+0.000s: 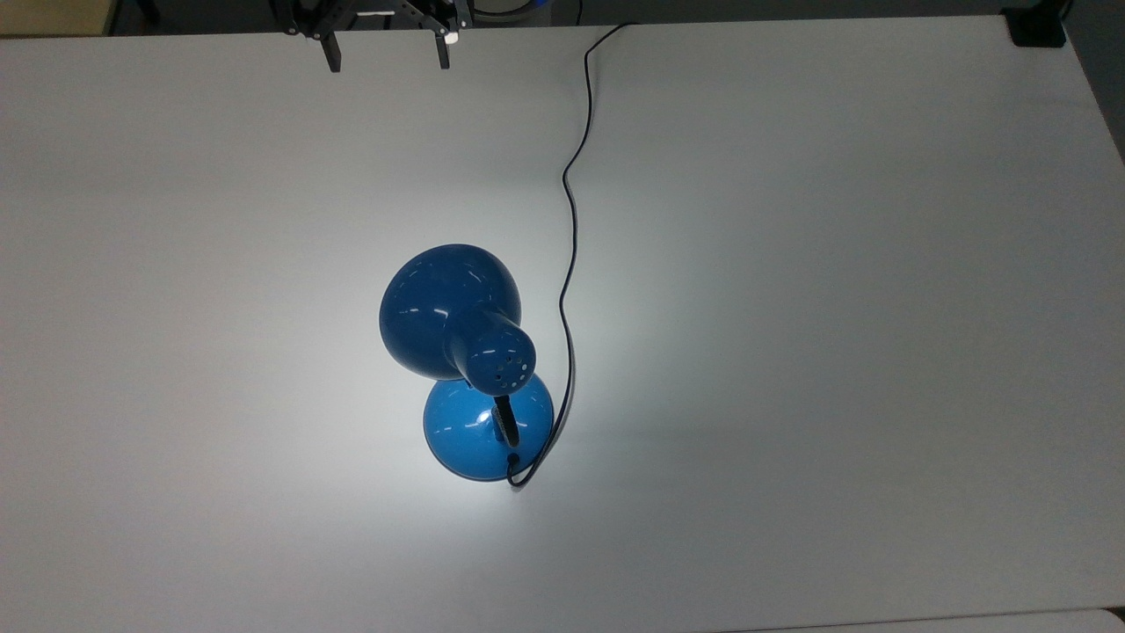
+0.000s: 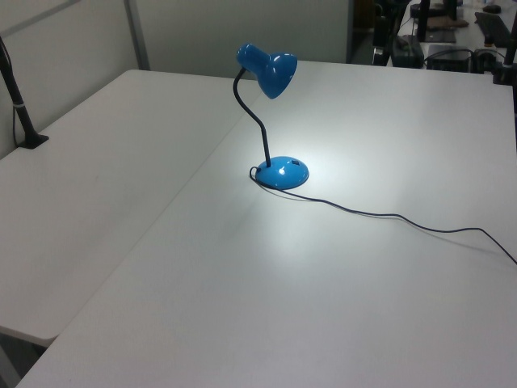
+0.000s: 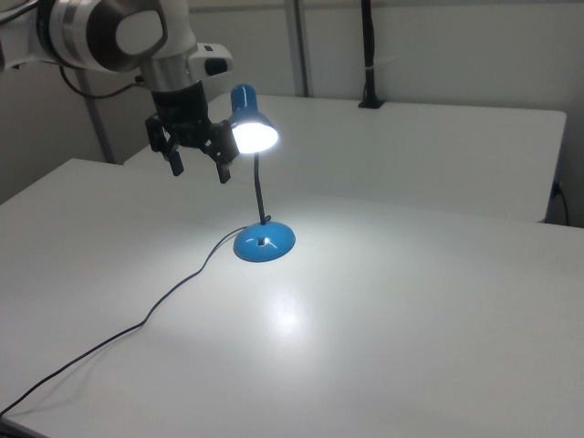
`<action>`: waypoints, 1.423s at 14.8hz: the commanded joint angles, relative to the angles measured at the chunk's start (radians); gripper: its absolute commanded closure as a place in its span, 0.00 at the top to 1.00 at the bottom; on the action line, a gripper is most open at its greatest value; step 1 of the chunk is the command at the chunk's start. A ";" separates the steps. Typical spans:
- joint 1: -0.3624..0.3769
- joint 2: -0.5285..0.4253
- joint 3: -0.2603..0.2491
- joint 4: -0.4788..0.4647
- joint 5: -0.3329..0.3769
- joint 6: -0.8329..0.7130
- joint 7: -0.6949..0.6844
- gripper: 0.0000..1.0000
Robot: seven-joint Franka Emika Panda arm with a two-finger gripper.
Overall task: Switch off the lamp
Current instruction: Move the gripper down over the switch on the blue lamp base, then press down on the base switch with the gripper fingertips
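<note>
- the table (image 1: 835, 264) is the biggest thing: a wide, flat, matte white top, with a bright pool of light around the middle of the top view;
- the arm (image 3: 119, 32) comes in at the upper left of the right view, smooth white and grey shells; its gripper (image 3: 195, 166) hangs above the table with its two black fingers spread apart and nothing between them; in the top view the gripper (image 1: 387, 53) sits at the upper edge, well apart from the lamp;
- the lamp (image 1: 470, 365) stands lit near the centre of the top view; glossy blue, with a bell-shaped shade pierced by small holes, a thin curved black neck and a round domed base (image 3: 264, 243); it looks light and slippery, so a sideways push could slide or tip it; the dark spot on the base (image 2: 294, 166) is likely the switch, best pressed straight down rather than gripped;
- the cord (image 1: 569, 211) is thin, black and limp, snaking from the base to the top view's upper edge.
</note>
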 commanded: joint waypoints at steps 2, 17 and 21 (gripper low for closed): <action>-0.027 0.029 0.005 -0.001 -0.022 -0.017 -0.270 1.00; 0.027 0.317 0.011 -0.070 0.068 0.592 -0.124 0.00; 0.059 0.415 0.012 -0.072 0.082 0.749 -0.017 0.00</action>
